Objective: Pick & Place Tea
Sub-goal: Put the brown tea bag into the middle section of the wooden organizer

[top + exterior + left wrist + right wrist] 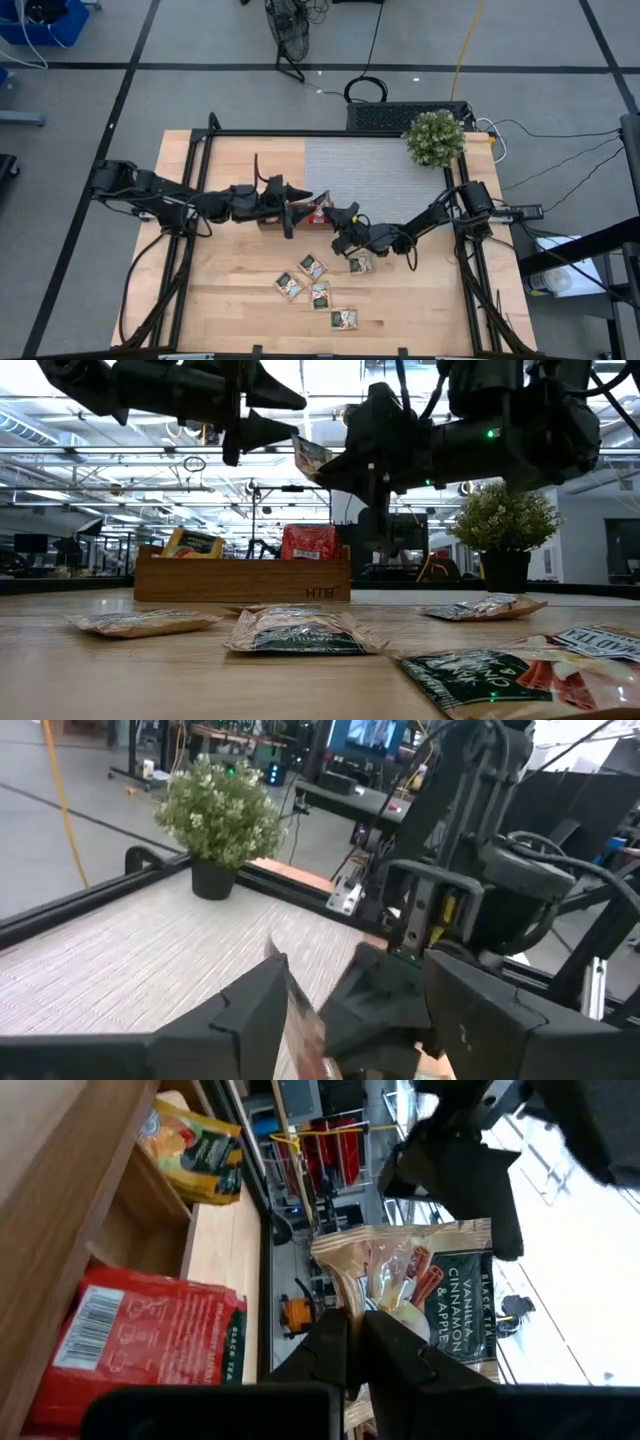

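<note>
My right gripper [340, 216] is shut on a cream-and-dark tea sachet [420, 1285], held in the air over the brown wooden tray [240, 582]. My left gripper [300, 208] is open, with its fingers near the sachet's far end [300, 1010]. I cannot tell whether they touch it. An orange sachet [193, 543] and a red sachet [310, 542] stand in the tray. Several more sachets [318, 290] lie flat on the table nearer the front. My right gripper pinches the sachet's edge [360, 1295] between its two fingers. It comes roughly level from the table's right side. The sachet stands on edge, lifted clear of the tray and the table [312, 455].
A potted plant [434, 138] stands at the back right on the grey mat [370, 170]. The loose sachets lie spread over the middle front of the table, one of them [360, 264] just under my right arm. The two arms meet close together over the tray.
</note>
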`<action>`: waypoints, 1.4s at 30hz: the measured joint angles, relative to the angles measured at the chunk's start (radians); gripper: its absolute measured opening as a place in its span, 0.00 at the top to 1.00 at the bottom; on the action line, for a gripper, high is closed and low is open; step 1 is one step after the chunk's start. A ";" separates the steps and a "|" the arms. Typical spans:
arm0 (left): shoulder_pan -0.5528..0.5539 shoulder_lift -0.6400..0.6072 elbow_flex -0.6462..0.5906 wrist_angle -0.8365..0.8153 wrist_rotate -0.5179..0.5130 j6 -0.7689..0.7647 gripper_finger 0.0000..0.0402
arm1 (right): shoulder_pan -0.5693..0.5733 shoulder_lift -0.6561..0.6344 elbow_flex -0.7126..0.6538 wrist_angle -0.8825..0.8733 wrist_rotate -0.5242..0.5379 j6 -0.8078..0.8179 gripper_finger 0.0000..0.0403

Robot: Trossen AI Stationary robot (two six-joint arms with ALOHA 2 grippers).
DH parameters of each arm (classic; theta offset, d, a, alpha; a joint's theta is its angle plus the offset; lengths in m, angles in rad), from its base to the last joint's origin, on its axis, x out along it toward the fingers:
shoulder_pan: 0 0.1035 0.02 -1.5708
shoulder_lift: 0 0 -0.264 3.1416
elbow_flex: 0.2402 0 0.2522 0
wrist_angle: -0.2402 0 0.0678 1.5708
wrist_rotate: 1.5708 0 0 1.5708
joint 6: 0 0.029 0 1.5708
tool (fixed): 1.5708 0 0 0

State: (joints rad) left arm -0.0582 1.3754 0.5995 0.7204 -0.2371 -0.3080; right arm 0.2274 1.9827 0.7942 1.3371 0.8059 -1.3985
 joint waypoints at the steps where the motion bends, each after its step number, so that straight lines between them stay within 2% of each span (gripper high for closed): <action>1: 0.000 0.000 0.001 0.000 0.000 0.000 0.42 | 0.000 0.000 0.000 0.000 -0.001 -0.003 0.97; 12: 0.006 0.000 0.001 -0.059 -0.079 -0.008 0.42 | -0.001 -0.001 0.001 0.044 -0.047 -0.037 0.97; 22: 0.006 0.000 0.001 -0.076 -0.079 -0.010 0.44 | 0.003 -0.001 0.026 0.043 -0.051 -0.029 0.97; 26: 0.007 0.000 0.001 -0.075 -0.079 -0.010 0.58 | 0.010 -0.001 0.028 0.035 -0.051 -0.025 0.97; 31: 0.027 0.000 0.001 -0.075 -0.044 0.016 0.93 | 0.024 -0.001 0.028 0.031 -0.050 -0.009 0.97; 32: 0.032 0.000 0.001 -0.074 -0.034 0.031 0.96 | 0.028 -0.001 0.028 0.031 -0.050 0.010 0.97; 34: 0.040 -0.006 0.001 -0.075 -0.023 0.073 0.97 | 0.039 -0.001 0.028 0.027 -0.049 0.085 0.96; 38: 0.050 -0.070 0.003 -0.080 -0.026 0.168 0.99 | 0.073 -0.001 0.028 0.018 -0.048 0.336 0.92; 40: 0.051 -0.123 0.002 -0.135 -0.027 0.223 0.99 | 0.093 -0.001 0.028 0.016 -0.040 0.454 0.90; 42: 0.053 -0.176 0.002 -0.173 -0.035 0.236 0.99 | 0.111 -0.001 0.027 0.012 -0.022 0.500 0.88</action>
State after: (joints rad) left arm -0.0055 1.1998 0.6015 0.5474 -0.2716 -0.0719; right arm 0.3381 1.9820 0.8215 1.3487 0.7837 -0.8982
